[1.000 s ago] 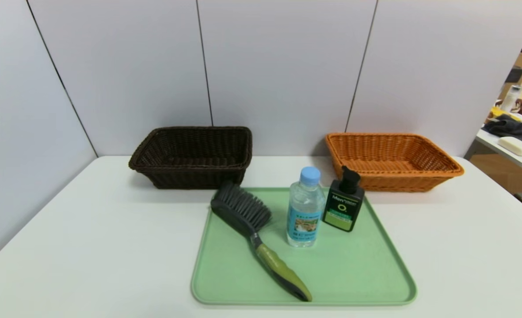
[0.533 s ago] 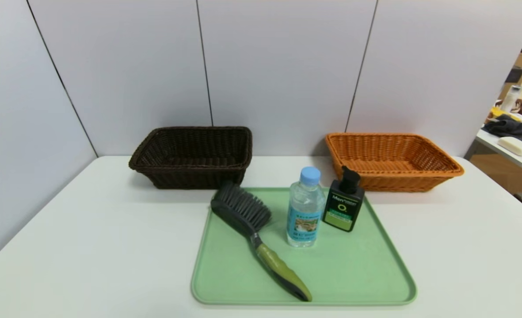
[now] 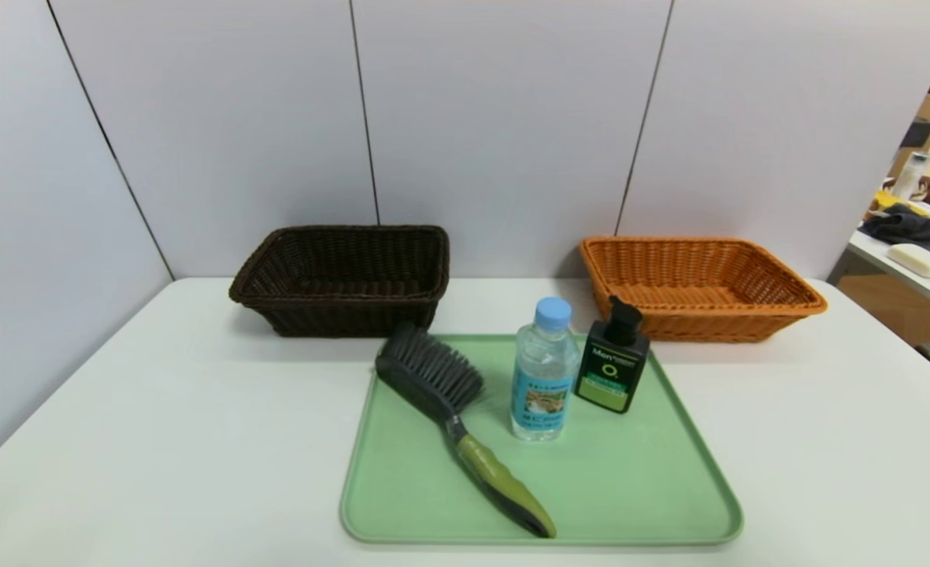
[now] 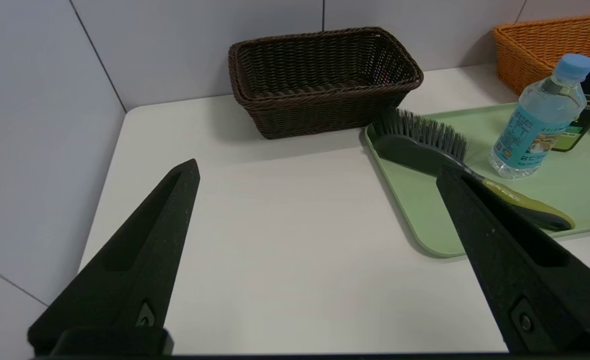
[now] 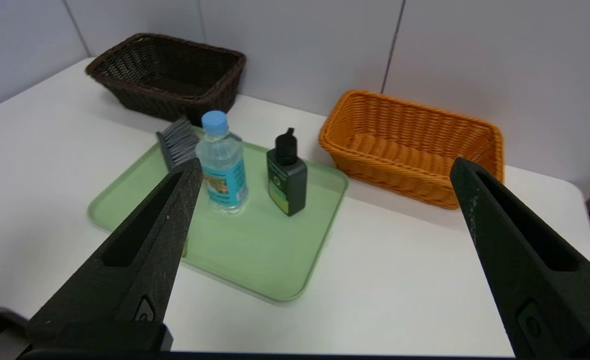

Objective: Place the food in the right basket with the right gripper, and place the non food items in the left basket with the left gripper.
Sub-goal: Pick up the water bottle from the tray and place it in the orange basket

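A clear water bottle (image 3: 544, 371) with a light blue cap stands upright on the green tray (image 3: 630, 488). Beside it stands a black pump bottle (image 3: 613, 358) with a green label. A scrub brush (image 3: 453, 409) with dark bristles and an olive handle lies across the tray's left half. The dark brown left basket (image 3: 343, 277) and the orange right basket (image 3: 697, 287) sit behind the tray, both with nothing in them. My left gripper (image 4: 317, 170) hangs open over bare table left of the tray. My right gripper (image 5: 324, 167) hangs open, back from the tray's right corner. Neither arm shows in the head view.
The white table (image 3: 157, 409) is walled by grey panels at the back and left. Bare tabletop lies on both sides of the tray. Another table with clutter (image 3: 917, 244) stands off to the far right.
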